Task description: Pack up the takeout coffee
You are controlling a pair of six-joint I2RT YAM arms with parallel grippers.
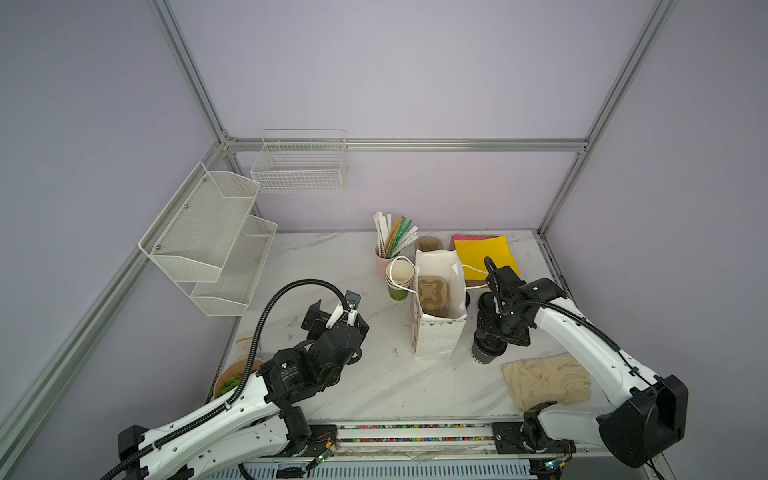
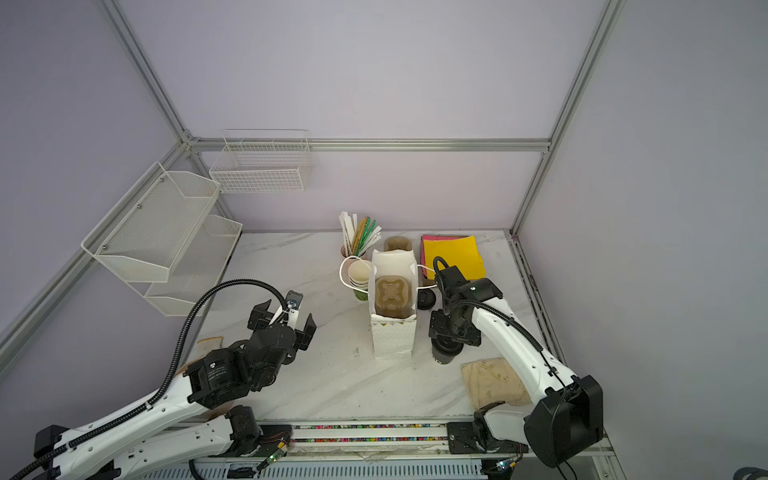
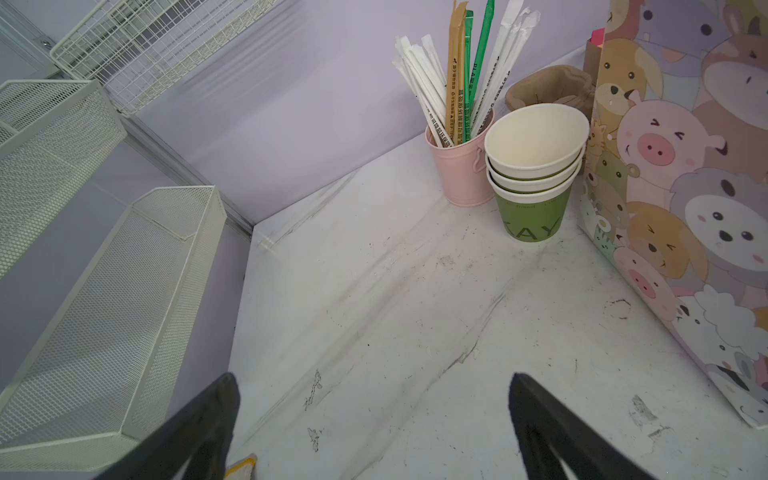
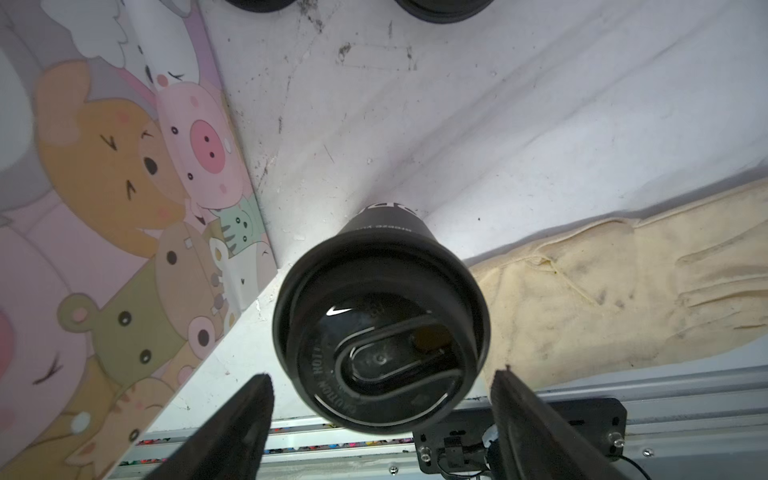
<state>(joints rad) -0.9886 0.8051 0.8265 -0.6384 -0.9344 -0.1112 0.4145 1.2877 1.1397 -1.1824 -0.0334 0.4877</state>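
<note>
The takeout coffee [image 4: 380, 291], a dark cup with black lid [image 4: 374, 328], stands between the spread right jaws, untouched. Beside them a paper bag [image 1: 436, 336] holds a brown carrier [image 1: 432, 294]. Left jaws spread, empty.

coffee cup [image 1: 483, 357] mostly hidden under right tool [image 1: 492, 345] in both top views, two black discs [image 4: 444, 9] cut off at edge

one animal-print paper bag [image 1: 436, 336], with one brown cup carrier [image 1: 432, 293] inside and a second carrier [image 1: 428, 243] on its far side. three nested green cups [image 3: 534, 183]. one pink bucket [image 3: 461, 174] of straws [image 3: 455, 75], too crowded to count. one black-lidded cup [image 4: 380, 349]. two loose black lids [image 4: 444, 9]. one cream glove [image 1: 546, 380]. two white wall racks [image 1: 208, 237].
</note>
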